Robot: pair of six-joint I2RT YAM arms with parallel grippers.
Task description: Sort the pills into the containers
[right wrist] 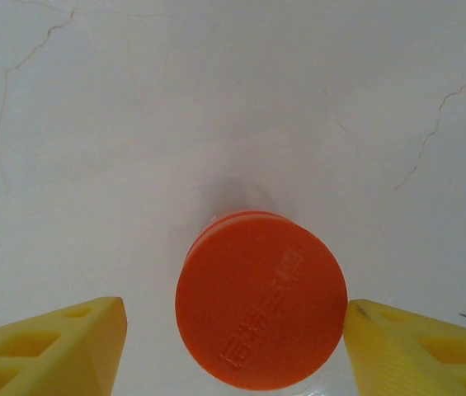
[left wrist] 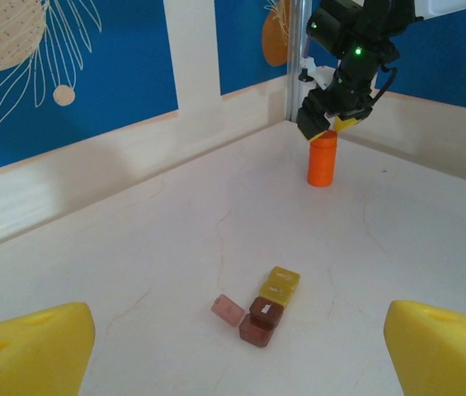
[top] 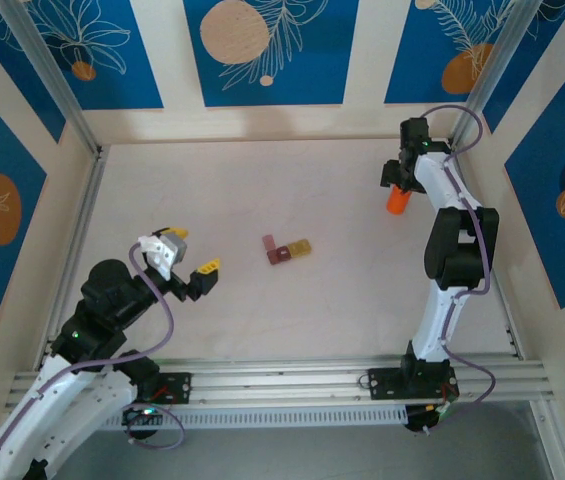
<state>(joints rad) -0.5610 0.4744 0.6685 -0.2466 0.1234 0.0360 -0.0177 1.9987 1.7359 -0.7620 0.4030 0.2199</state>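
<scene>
Top external view puts the containers (top: 288,251) near the middle of the table (top: 212,190), the dark reddish-brown cell joined to the tan-yellow one, with a small pink piece (top: 268,243) touching the brown end. From the left wrist the cells (left wrist: 269,305) lie ahead, but they are too small to tell whether any pill sits in them, and no loose pills can be made out on the table around them. The orange bottle (top: 397,200) stands upright toward the far right corner, well apart from the cells, with its cap on. My judgement is that the sorting has barely begun: the bottle has yet to be opened and its contents brought to the cells. The right gripper (top: 394,178) hangs over the bottle, and its wrist view looks down on the cap (right wrist: 259,322) between the yellow fingers (right wrist: 51,346); one finger stands clear of the cap and the other is at its edge, so the jaws are parted around it, not clamped. The left gripper (top: 190,250) hovers toward the near left of the table, spread wide, holding and touching nothing.
</scene>
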